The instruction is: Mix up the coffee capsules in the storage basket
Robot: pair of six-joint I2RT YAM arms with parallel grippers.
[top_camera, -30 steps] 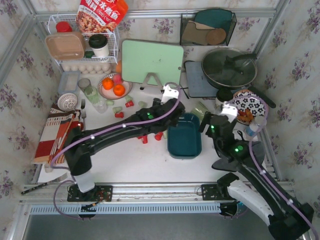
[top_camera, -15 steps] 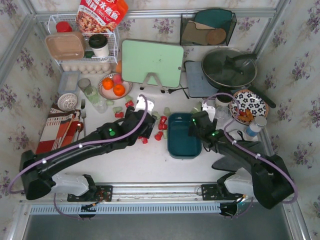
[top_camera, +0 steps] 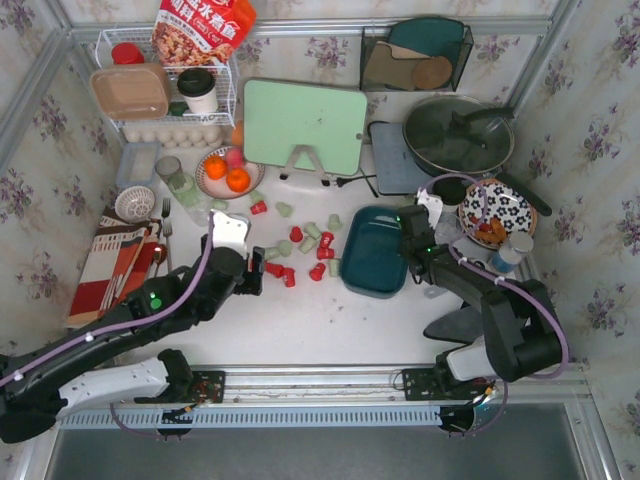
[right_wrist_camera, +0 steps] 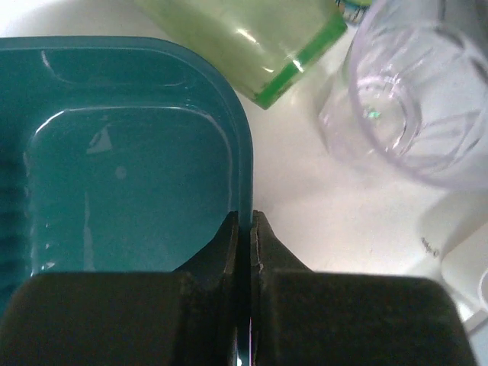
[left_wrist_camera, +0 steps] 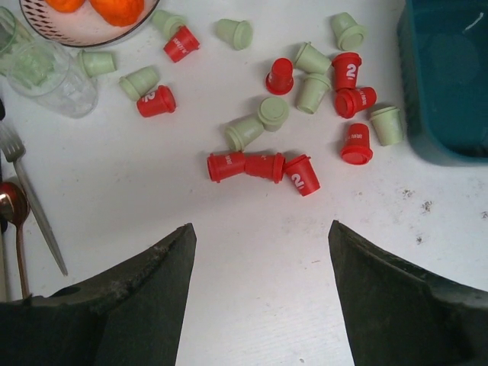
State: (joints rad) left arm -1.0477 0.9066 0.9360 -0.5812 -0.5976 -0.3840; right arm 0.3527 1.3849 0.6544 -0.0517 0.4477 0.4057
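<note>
Red and mint green coffee capsules point(top_camera: 300, 250) lie scattered on the white table left of the storage basket point(top_camera: 372, 265), none inside it. In the left wrist view the capsules point(left_wrist_camera: 263, 165) lie ahead of my left gripper point(left_wrist_camera: 261, 229), which is open and holds nothing. It hovers over bare table short of them point(top_camera: 252, 277). The teal storage basket point(left_wrist_camera: 446, 76) is empty and sits skewed. My right gripper point(right_wrist_camera: 244, 217) is shut on the basket's thin right rim point(right_wrist_camera: 242, 152), one finger inside the wall and one outside point(top_camera: 408, 240).
A plate of oranges point(top_camera: 228, 172) and clear glasses point(left_wrist_camera: 46, 72) stand behind the capsules, with cutlery point(left_wrist_camera: 30, 213) at the left. A green glass point(right_wrist_camera: 252, 38) and a clear glass point(right_wrist_camera: 412, 99) stand right beside the basket. A flowered plate point(top_camera: 497, 212) and a pan point(top_camera: 458, 135) are behind.
My left arm drew back to the left, off the capsules. My right gripper reached the basket's right rim and closed on it. The basket now sits turned.
</note>
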